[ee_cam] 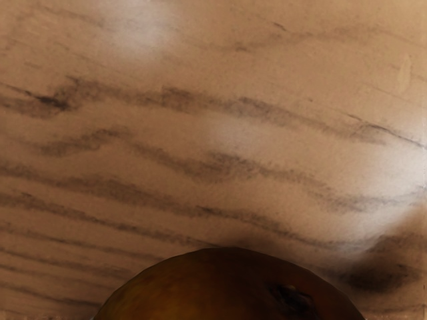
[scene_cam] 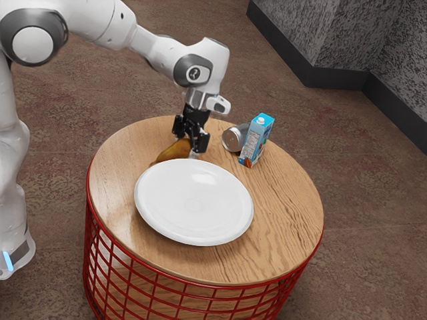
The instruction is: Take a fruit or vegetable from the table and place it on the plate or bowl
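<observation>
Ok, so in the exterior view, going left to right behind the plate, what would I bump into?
brownish fruit → gripper → silver can → blue carton

In the exterior view the plate (scene_cam: 193, 202) lies mid-table (scene_cam: 283, 220). The pear (scene_cam: 171, 153) lies at the plate's 11 o'clock, just beside its rim. The can (scene_cam: 233, 139) lies at its 1 o'clock, with the carton (scene_cam: 257, 139) just at the can's 3 o'clock.

White plate (scene_cam: 193, 200); brown-gold fruit (scene_cam: 172, 152), perhaps a pear; grey-streaked wood tabletop (scene_cam: 280, 200) over red wire base (scene_cam: 133, 280).
</observation>
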Controlling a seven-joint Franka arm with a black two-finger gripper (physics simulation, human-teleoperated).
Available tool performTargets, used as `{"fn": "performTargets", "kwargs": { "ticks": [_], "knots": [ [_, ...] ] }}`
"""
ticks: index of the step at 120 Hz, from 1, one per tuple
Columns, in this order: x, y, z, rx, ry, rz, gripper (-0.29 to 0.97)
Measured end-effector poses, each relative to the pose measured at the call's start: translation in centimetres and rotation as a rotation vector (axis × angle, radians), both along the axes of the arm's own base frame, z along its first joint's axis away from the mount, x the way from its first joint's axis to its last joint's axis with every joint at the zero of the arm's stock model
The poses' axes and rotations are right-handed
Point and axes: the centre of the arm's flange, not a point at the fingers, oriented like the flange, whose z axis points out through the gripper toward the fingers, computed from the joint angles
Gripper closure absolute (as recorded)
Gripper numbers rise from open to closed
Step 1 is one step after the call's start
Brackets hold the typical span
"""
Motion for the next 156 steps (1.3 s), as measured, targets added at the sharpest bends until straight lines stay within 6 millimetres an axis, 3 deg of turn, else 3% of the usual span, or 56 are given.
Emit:
{"fn": "performTargets", "kwargs": {
  "ticks": [6, 16, 31, 38, 54, 70, 83, 100, 115, 132, 150, 156],
  "knots": [
    [0.3, 0.3, 1.7, 0.001, -0.027, 0.0, 0.37],
    [0.7, 1.0, 6.5, 0.003, -0.097, -0.001, 0.37],
    [-0.7, 1.3, 13.6, -0.018, -0.19, -0.014, 0.36],
    [-1.4, -0.8, 15.9, -0.032, -0.213, -0.063, 0.36],
    [-3.0, -10.4, 20.0, -0.038, -0.239, -0.253, 0.34],
    [-4.3, -19.8, 20.2, -0.041, -0.208, -0.427, 0.35],
    [-4.8, -23.0, 19.5, -0.04, -0.177, -0.472, 0.36],
    [-4.7, -23.7, 18.8, -0.034, -0.151, -0.462, 0.35],
    [-4.8, -24.5, 18.7, -0.031, -0.147, -0.459, 0.16],
    [-4.5, -25.6, 18.0, -0.026, -0.136, -0.462, 0.06],
    [-4.2, -25.6, 17.5, -0.021, -0.119, -0.451, 0.02],
    [-3.7, -23.8, 17.3, -0.016, -0.109, -0.427, 0.02]
  ]
}}
